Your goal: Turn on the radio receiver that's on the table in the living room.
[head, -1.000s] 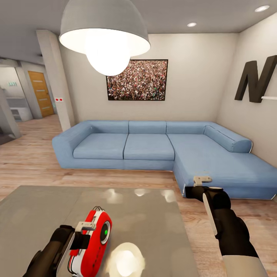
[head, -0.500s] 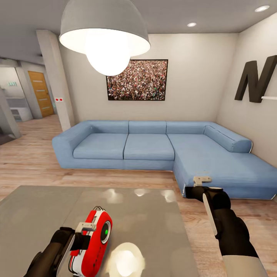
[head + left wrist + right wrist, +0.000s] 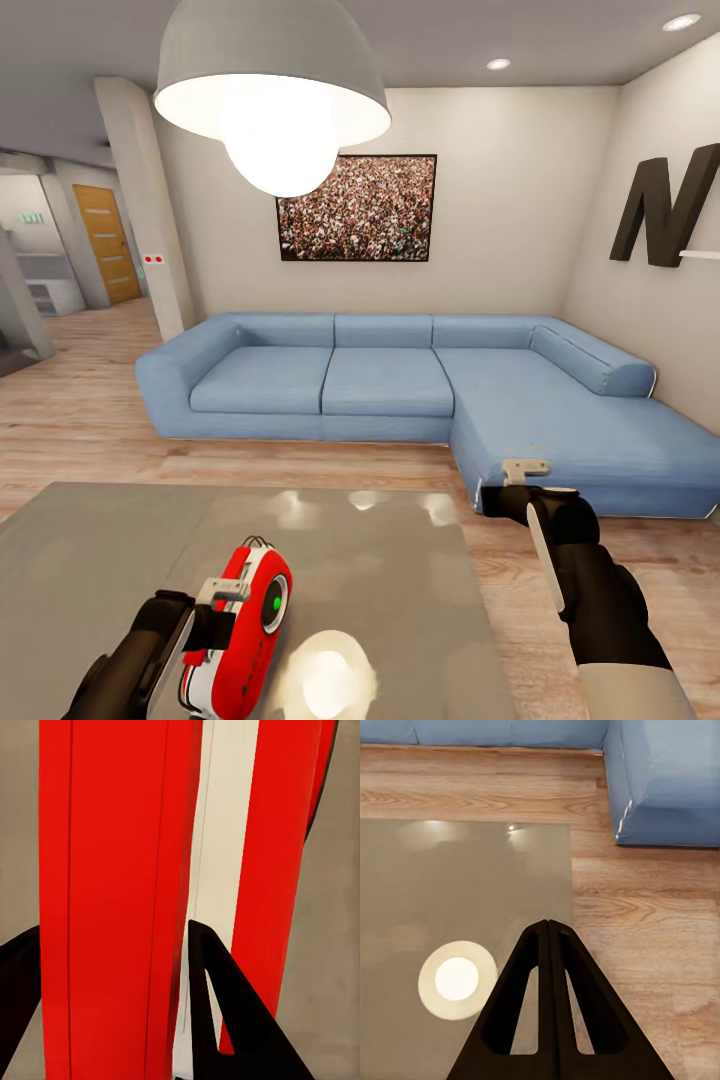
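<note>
Gripping the radio (image 3: 248,625) with our left gripper (image 3: 212,612), we hold it at the near edge of the table (image 3: 90,560), its red face and green-centred dial turned toward our right and its thin wire handle (image 3: 255,543) at the far end. In the left wrist view the radio's red and white bands (image 3: 120,900) run between the two black fingers (image 3: 225,1020), which press against it on either side. We cannot tell whether the radio rests on the glossy grey top or is lifted just off it. Our right gripper (image 3: 525,468) hangs beyond the table's right edge, over the wood floor (image 3: 60,420) and in front of the sofa's (image 3: 400,385) chaise; its fingers (image 3: 551,1005) are pressed together with nothing between them, and under them the right wrist view shows the table's corner and the bright round reflection of the lamp (image 3: 457,979). Behind the table the blue L-shaped sofa stands against the far wall, under a framed crowd picture (image 3: 357,208). A white dome lamp (image 3: 272,90) hangs overhead, a big dark letter N (image 3: 668,205) is on the right wall, and a wooden door (image 3: 108,243) shows down the hallway at the left.
</note>
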### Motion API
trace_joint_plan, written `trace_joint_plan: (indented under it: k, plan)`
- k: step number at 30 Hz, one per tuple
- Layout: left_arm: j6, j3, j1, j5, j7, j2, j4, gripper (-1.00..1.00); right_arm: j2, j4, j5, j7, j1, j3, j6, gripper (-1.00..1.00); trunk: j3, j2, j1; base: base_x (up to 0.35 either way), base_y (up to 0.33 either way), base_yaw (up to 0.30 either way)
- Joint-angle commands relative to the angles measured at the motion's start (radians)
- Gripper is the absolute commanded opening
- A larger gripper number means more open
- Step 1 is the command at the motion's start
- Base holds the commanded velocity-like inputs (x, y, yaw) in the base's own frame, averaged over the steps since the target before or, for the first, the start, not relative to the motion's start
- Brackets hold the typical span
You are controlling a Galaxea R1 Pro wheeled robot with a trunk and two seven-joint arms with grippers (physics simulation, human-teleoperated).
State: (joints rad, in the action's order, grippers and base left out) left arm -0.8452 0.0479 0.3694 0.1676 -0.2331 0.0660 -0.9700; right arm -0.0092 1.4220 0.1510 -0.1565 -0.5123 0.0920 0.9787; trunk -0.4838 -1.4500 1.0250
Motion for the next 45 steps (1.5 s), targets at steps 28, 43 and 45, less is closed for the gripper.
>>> trace_joint_plan:
  k: [28,43,45]
  plan:
    - [0.086,0.004,0.0,0.0,0.001,0.001,0.073,-1.0,0.001,-0.005,0.0,-0.002,0.0,0.0,0.0,-1.0,0.0,0.0,0.0,0.0,0.0,0.0]
    - [0.087,0.003,0.0,0.0,0.001,0.001,0.072,1.0,0.0,-0.008,0.0,-0.001,0.0,0.0,0.0,-1.0,0.0,0.0,0.0,0.0,0.0,0.0]
    - [0.087,0.003,0.0,0.0,0.001,0.001,0.07,1.0,0.0,-0.008,0.0,-0.001,0.0,0.0,0.0,-1.0,0.0,0.0,0.0,0.0,0.0,0.0]
